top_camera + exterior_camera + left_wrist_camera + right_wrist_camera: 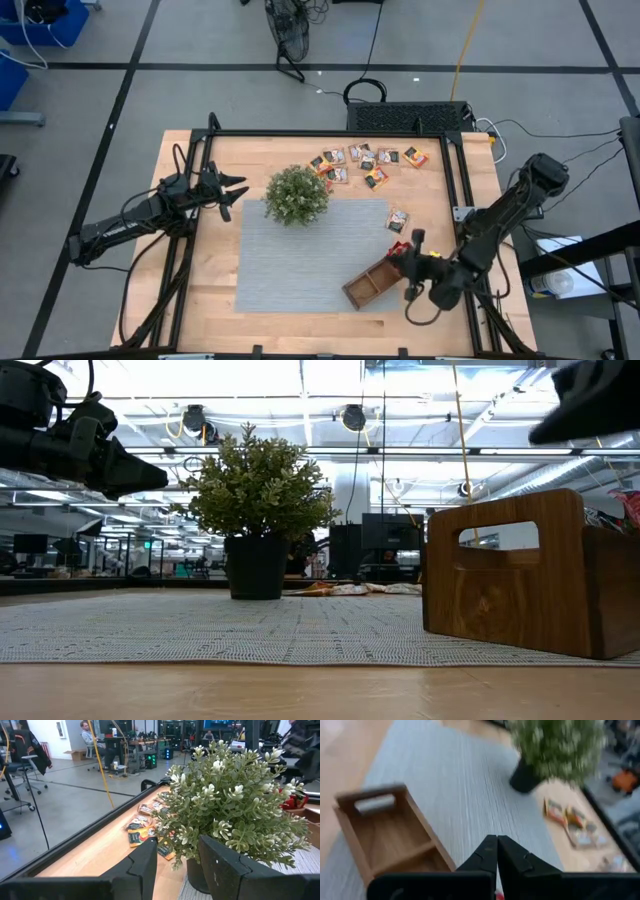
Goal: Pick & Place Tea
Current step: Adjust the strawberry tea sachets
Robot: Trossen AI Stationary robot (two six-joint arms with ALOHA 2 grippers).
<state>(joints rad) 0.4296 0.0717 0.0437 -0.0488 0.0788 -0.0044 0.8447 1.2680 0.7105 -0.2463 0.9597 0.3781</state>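
Several small tea sachets lie flat on the wood at the table's far side, and they also show as tea sachets past the plant. One sachet lies alone by the mat's right edge. Red sachets sit in the right end of the brown wooden tray. My right gripper hovers shut over that end of the tray, its fingertips closed together with nothing between them. My left gripper stands open and level, left of the plant.
A potted green plant stands on the far left corner of the grey mat, right before my left gripper. The tray lies slantwise on the mat's near right corner. A black frame rims the table.
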